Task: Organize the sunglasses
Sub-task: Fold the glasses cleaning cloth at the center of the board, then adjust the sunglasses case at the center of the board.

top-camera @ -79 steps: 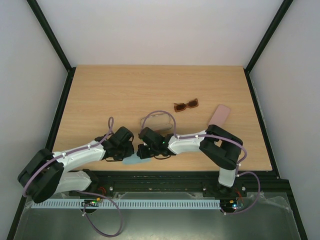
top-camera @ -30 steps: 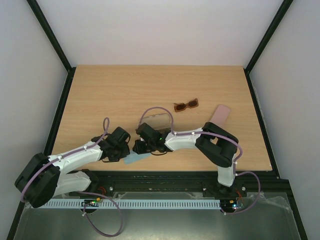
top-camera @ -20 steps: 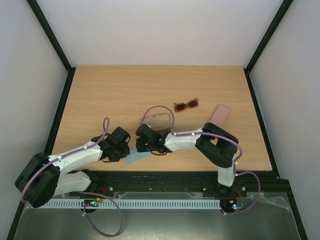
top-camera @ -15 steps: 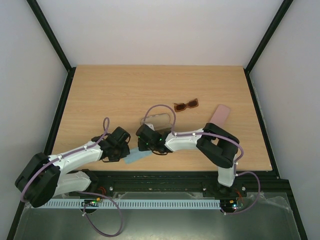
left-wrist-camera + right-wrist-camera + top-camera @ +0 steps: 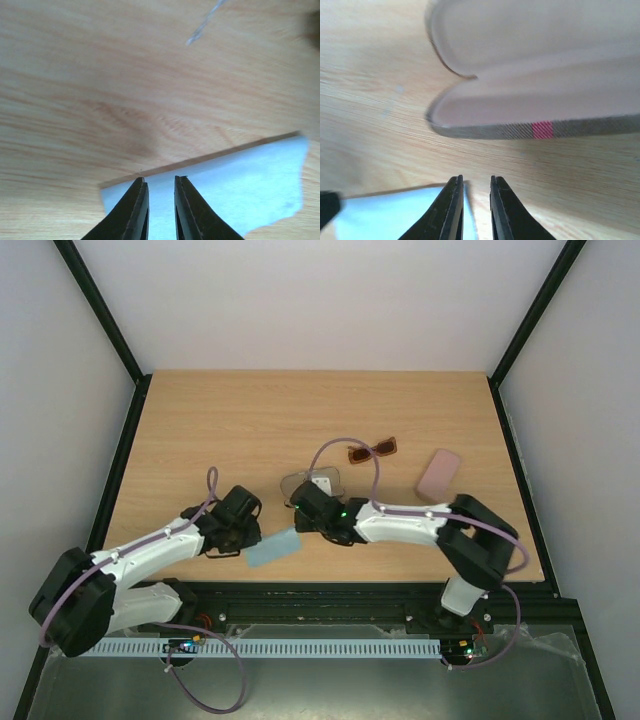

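The right gripper (image 5: 476, 181) has swung away toward the open case (image 5: 535, 107), leaving the blue cloth (image 5: 273, 549) uncovered.

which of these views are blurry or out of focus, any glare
top external: sharp, evenly lit, only soft shadows. left wrist: table grain and blue cloth look soft. right wrist: open case blurred, worst toward the top; no glare.

The left arm (image 5: 150, 548) and right arm (image 5: 405, 527) are white-shelled with bulky black joints (image 5: 82, 590), each trailed by a looping purple cable (image 5: 345, 440). The left gripper (image 5: 160, 179) and right gripper (image 5: 475, 178) end in slim, tapered, glossy black fingers (image 5: 135, 210)
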Tool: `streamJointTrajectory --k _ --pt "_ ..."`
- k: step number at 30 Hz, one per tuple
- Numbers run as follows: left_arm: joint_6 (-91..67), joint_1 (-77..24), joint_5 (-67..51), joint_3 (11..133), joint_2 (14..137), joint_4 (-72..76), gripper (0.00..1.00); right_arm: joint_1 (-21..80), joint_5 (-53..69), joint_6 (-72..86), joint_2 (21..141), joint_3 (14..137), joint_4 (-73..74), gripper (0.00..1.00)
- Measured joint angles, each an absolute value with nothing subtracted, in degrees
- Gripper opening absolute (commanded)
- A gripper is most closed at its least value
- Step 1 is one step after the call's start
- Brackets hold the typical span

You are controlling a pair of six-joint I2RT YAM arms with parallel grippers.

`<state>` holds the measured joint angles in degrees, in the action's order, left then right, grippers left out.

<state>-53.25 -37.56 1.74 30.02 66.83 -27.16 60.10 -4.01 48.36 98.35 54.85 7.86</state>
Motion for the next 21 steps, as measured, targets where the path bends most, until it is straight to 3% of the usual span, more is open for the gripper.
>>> streamJointTrajectory --k 7,13,21 --pt "-51.4 -36.6 -0.8 33.0 65.7 -24.2 0.22 56.7 -5.3 47.9 86.3 54.1 6.9 0.16" --pt "-50.9 -36.3 -2.7 33.1 65.9 -23.2 0.25 50.9 -5.1 46.7 91.8 54.3 7.1 0.15" --pt "-50.8 -36.3 -5.7 32.7 65.9 -22.0 0.28 50.5 -2.6 45.2 97.8 54.6 7.4 0.15"
